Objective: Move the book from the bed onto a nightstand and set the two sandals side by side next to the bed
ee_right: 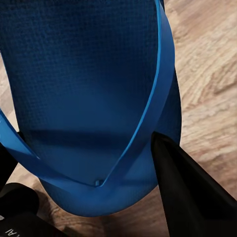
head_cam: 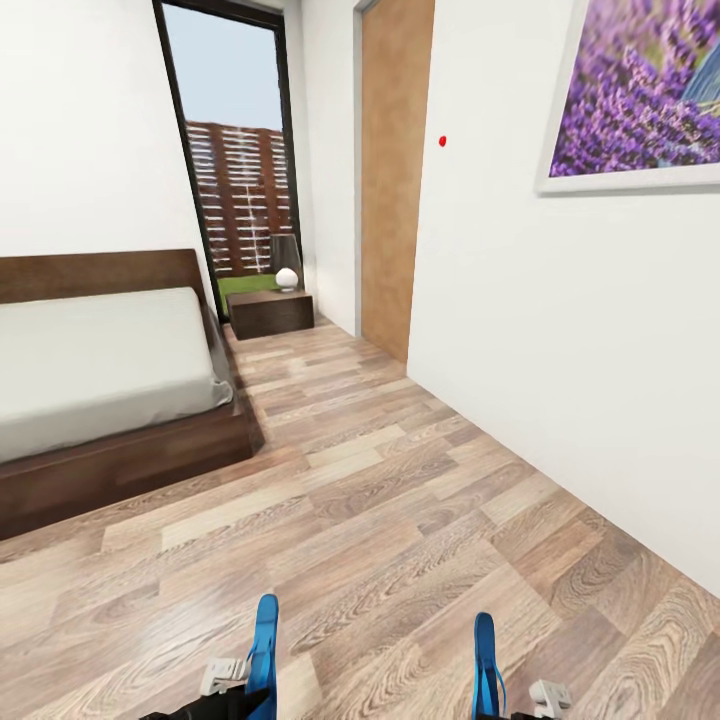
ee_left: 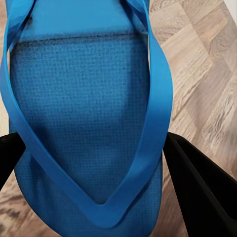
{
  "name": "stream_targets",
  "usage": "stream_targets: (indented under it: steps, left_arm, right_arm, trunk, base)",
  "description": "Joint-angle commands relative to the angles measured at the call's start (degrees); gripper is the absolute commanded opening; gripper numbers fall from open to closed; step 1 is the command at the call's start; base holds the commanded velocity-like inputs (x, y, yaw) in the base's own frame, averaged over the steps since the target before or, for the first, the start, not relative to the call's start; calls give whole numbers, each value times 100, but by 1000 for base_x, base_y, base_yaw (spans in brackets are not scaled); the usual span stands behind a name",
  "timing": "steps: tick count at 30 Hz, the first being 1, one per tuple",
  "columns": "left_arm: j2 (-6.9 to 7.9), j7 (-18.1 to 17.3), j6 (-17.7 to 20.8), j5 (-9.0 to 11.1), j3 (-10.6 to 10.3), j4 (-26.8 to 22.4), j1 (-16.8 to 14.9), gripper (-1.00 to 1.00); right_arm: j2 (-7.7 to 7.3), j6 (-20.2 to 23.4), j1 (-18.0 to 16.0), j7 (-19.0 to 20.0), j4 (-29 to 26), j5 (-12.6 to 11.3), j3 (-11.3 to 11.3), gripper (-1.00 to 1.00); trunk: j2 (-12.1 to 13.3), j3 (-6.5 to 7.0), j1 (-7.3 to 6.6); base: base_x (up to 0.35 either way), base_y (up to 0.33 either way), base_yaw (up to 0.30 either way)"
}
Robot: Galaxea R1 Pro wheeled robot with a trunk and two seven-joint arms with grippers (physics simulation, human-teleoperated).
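I hold one bright blue sandal in each hand. My left gripper [ee_left: 98,168] is shut on the left sandal [head_cam: 265,645], its black fingers [ee_left: 197,182] pressing the sole's edges, straps facing the camera. My right gripper [ee_right: 96,177] is shut on the other sandal [head_cam: 484,665] in the same way. Both sandals stand edge-up above the wooden floor at the near edge of the head view. The bed [head_cam: 100,360], with white mattress and dark brown frame, lies ahead on the left. The nightstand [head_cam: 270,312] stands beyond the bed's far corner. The book is out of view.
A grey lamp and a white globe [head_cam: 287,277] sit on the nightstand. A white wall [head_cam: 560,350] with a lavender picture runs along the right, with a brown door [head_cam: 395,170] further on. A tall glass door [head_cam: 240,150] closes the far end. Open wooden floor [head_cam: 380,480] lies between bed and wall.
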Motion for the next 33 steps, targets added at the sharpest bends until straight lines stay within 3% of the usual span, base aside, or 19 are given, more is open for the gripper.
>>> stream_targets:
  steps: [1,22,33]
  left_arm:
    - [6,-7,25,59,-37,-3,-1,-100]
    - [6,-3,25,61,-37,-3,-2,-100]
    - [6,2,25,61,-37,-3,-1,-100]
  right_arm:
    - [1,52,-3,27,-8,27,-50,-100]
    - [6,52,-2,3,-8,22,-50,-100]
    - [10,52,-3,2,-8,14,-50,-100]
  trunk:
    - [-2,-12,-1]
    - [-2,-65,-1]
    - [-2,-65,-1]
  base:
    - [0,0,0]
    - [3,0,0]
    - [290,0,0]
